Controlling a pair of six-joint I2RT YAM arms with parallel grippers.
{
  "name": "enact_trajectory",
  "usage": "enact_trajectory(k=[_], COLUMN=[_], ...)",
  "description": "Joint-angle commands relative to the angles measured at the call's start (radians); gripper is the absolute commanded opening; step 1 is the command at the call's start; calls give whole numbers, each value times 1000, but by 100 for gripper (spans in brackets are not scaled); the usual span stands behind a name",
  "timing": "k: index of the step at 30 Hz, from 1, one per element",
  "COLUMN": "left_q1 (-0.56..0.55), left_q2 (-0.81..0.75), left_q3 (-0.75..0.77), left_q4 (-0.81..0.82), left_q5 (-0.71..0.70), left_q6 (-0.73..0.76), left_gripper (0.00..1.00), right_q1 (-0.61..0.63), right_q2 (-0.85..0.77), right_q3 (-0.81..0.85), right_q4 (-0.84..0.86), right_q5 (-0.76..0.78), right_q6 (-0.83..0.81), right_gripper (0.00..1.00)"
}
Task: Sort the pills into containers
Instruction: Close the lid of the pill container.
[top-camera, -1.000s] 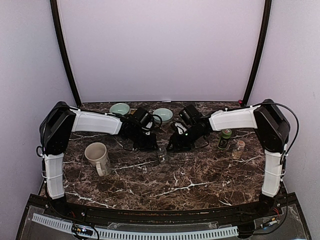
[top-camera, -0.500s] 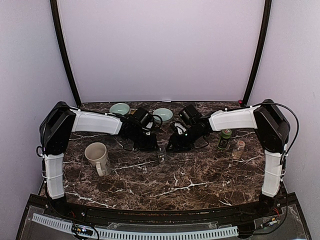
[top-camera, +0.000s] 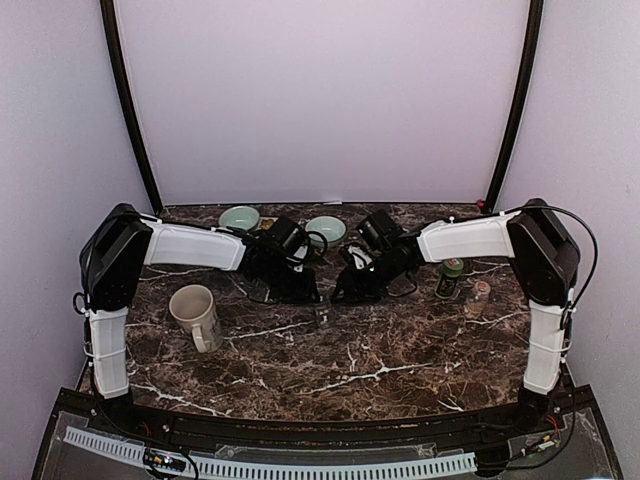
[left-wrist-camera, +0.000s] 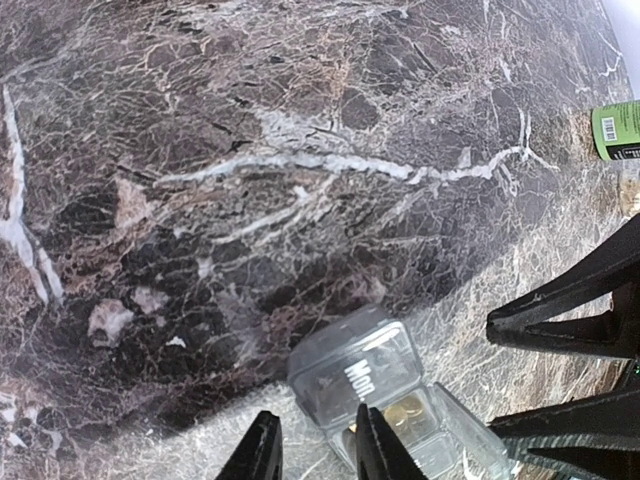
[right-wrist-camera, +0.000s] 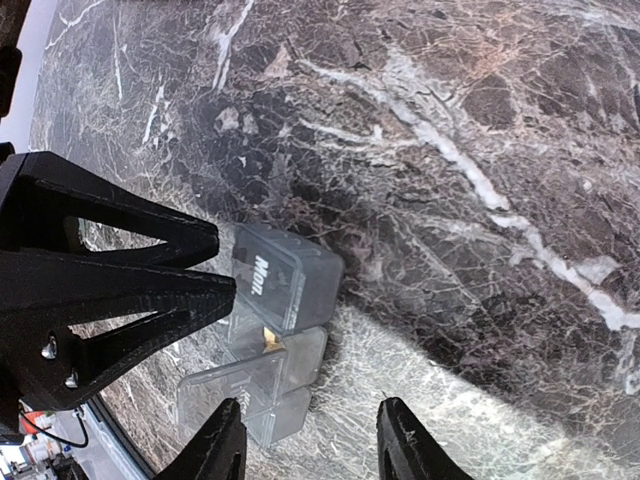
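Clear, rectangular plastic pill box (top-camera: 322, 318) is lying on veined marble table (top-camera: 400, 350), long axis running roughly near-far, "Mon" lid (left-wrist-camera: 360, 370) standing open, between left gripper (left-wrist-camera: 318, 450), gaping narrowly, and right gripper (right-wrist-camera: 312, 445), gaping wider; neither is gripping.

A clear plastic pill box (top-camera: 322, 316) lies flat on the dark marble tabletop (top-camera: 400, 350), near the middle. Its lid (left-wrist-camera: 360, 365) marked "Mon" is folded open, and small yellow pills (left-wrist-camera: 405, 412) show in one compartment. Two pale green bowls (top-camera: 240, 217) stand upright at the back edge.
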Motion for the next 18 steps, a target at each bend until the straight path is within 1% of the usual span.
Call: enact_trajectory(k=[1, 18], left_q1=[-7, -16], left_q2=[8, 18], left_q3=[14, 19], left_q4=[-5, 1], left_q5=[9, 18], left_q6=[-3, -6], left_gripper=[29, 29], right_q1=[14, 19], right_q2=[-7, 10], right_q3=[22, 25], right_q4=[24, 23], right_q5=[-10, -10], right_q6=[5, 5], right_gripper=[46, 46])
